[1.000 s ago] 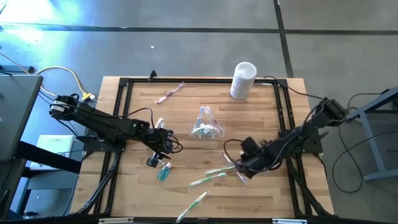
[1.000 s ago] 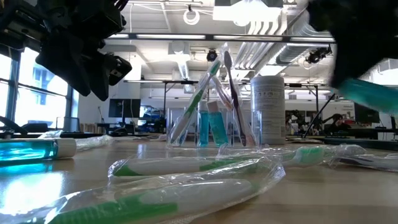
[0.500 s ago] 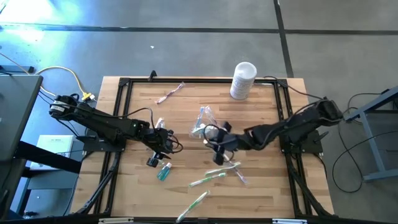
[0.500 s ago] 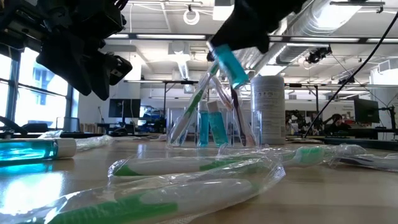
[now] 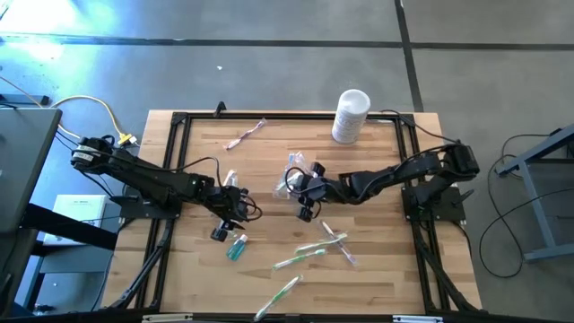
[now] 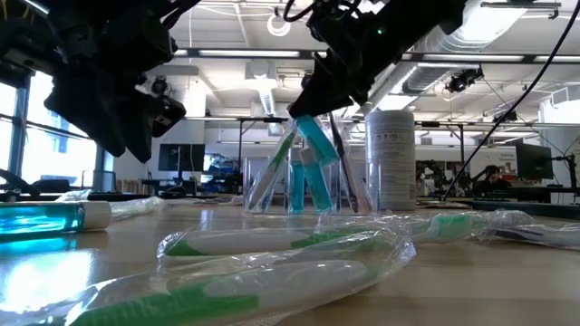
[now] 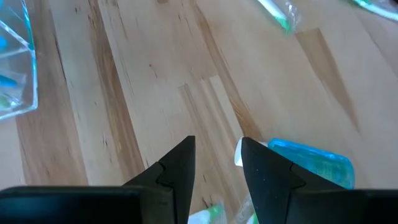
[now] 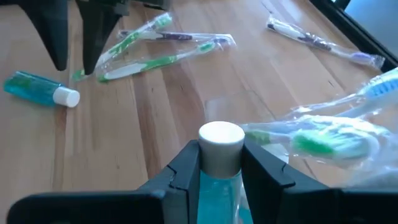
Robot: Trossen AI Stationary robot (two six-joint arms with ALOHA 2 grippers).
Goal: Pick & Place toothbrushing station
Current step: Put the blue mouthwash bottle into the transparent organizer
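I'm looking into a big open lab or workshop: bare ducts (image 6: 399, 41) and strip lights (image 6: 240, 52) overhead, grey concrete floor (image 5: 269, 72), desks with monitors (image 6: 533, 163) behind my wooden table (image 5: 260, 148).

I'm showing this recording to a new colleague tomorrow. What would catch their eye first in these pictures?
Most striking is the right gripper at the table's middle, shut on a teal tube with a white cap, held tilted just above the clear cup that already holds toothbrushes and tubes. Next, the wrapped toothbrushes scattered over the near half of the table. The left gripper hovers open and empty over bare wood, beside another teal tube lying flat.
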